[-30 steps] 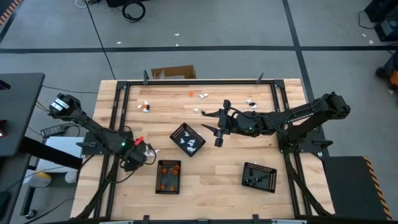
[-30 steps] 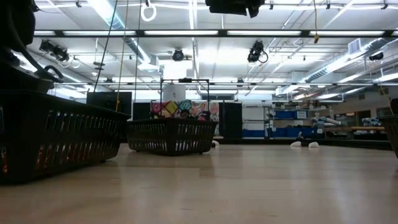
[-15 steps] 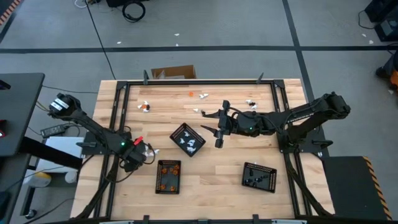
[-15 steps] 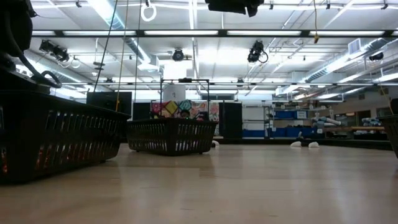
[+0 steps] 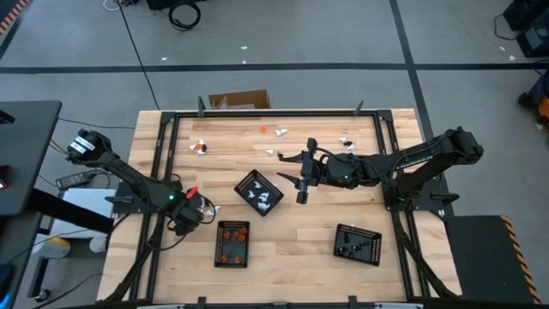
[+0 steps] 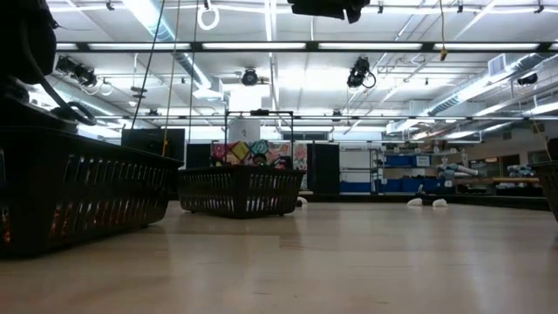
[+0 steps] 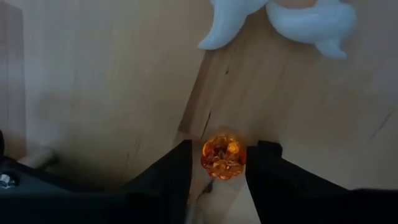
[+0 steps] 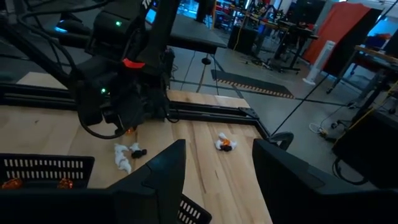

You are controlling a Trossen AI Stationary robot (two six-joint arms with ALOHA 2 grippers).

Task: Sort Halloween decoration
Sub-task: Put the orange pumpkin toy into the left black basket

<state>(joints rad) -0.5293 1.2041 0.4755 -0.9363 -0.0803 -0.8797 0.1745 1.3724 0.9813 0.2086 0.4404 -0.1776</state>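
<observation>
Left end effector low on worktop, fingers part open around orange piece, beside orange-filled tray. Right end effector open, hovering by white-filled tray.

The place was a large robotics lab or industrial workshop hall. Long strip lights ran under a high ceiling, with blue storage bins on shelves along the far wall. Beyond the right gripper stood a wooden workbench on a black metal frame, a grey concrete floor with dark tape lines, and trailing cables.
</observation>
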